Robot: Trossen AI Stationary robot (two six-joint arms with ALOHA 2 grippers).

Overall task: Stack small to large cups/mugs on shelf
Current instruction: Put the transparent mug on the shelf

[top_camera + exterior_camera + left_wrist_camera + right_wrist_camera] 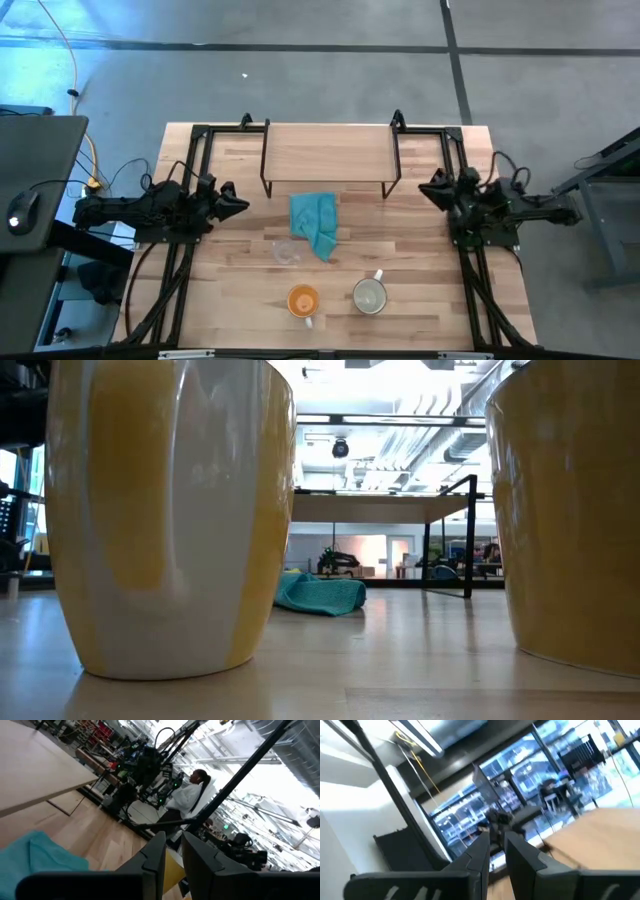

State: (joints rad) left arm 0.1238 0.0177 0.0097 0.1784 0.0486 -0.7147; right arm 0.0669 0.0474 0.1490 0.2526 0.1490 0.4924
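Note:
In the high view the shelf (pixel 328 150), a light-wood board on black legs, stands at the table's far middle. The small clear glass cup (pixel 286 252) stands on the tabletop just near of the teal cloth (pixel 315 225). The orange mug (pixel 303 300) and the cream-grey mug (pixel 369 296) stand upright side by side near the table's near edge. In the low view they fill the left (pixel 170 510) and the right (pixel 575 510). My left gripper (pixel 240 203) hovers slightly open at the shelf's left. My right gripper (pixel 425 188) hovers slightly open at its right. Neither touches anything.
Black arm frames run along the table's left (pixel 185 170) and right (pixel 460 170) sides. The teal cloth (pixel 320 595) lies crumpled before the shelf (pixel 380 507). Bare tabletop lies between the cloth and the mugs. A person (pixel 187 795) sits in the room beyond the table.

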